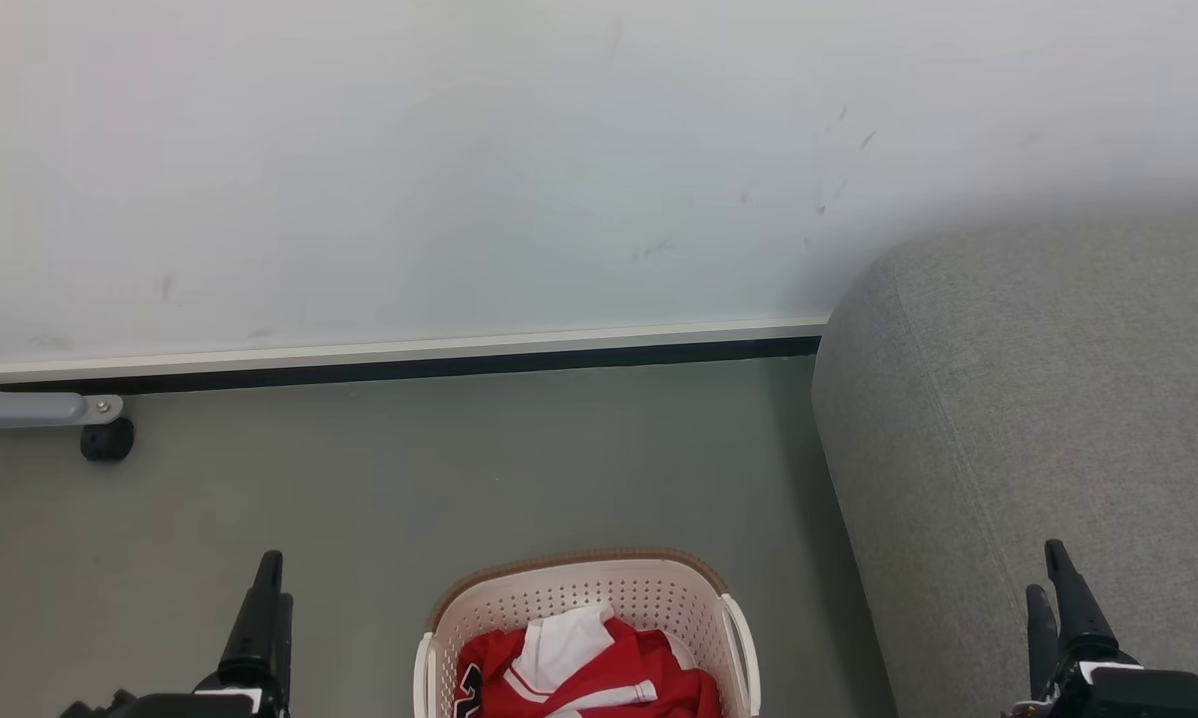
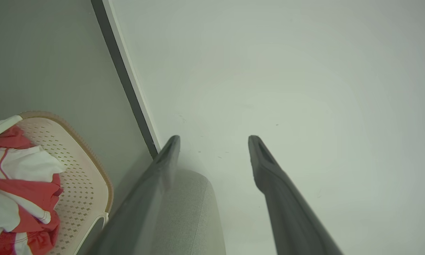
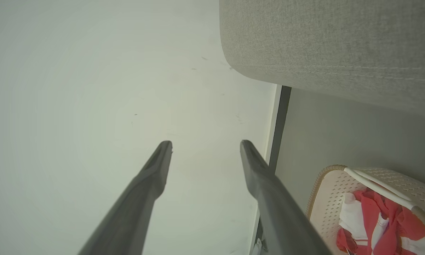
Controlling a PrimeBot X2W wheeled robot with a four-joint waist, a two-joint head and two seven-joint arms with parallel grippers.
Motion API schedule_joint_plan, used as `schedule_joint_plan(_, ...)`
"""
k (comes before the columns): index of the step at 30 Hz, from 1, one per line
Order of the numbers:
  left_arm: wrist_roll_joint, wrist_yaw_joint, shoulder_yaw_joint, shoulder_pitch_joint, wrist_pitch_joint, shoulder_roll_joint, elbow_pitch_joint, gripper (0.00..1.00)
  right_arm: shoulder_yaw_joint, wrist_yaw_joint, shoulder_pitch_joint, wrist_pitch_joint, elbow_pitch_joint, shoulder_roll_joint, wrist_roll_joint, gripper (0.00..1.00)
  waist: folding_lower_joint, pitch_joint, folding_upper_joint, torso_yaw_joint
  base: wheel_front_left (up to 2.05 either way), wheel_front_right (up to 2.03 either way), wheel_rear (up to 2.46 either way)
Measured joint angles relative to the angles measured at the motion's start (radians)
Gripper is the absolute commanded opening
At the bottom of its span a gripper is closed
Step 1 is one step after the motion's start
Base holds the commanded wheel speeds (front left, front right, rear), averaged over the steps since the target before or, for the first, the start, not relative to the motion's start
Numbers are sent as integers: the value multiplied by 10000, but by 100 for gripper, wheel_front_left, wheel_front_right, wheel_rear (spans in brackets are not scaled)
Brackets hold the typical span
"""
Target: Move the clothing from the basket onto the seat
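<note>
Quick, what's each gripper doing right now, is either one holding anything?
Left gripper: open, holding nothing.
Right gripper: open, holding nothing.

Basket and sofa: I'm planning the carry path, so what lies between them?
Bare grey floor lies between the basket and the sofa, as the head view shows.

Near half of basket (image 1: 648, 598) off-frame

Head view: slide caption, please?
Red clothing in the basket beside the grey seat; left hand and right hand open.
</note>
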Motion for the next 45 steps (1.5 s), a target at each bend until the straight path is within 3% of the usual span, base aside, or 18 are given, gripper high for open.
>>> schedule_joint_plan(19,1877,88,-756,-143,-717,324,-318,100,685,0,-191,-694,-393,-305,-1567,100,0,21,0,-16,0,0,0)
schedule_joint_plan(31,3701,541,-1204,-211,-1147,520,-437,100,1313,-17,-365,-1110,-516,-685,-3649,100,0,22,0,-44,0,0,0)
schedule_joint_plan(45,5753,1030,-1641,-352,-1593,855,-773,100,1931,-407,-575,-1567,-836,-997,-6084,100,0,58,0,-44,0,0,0)
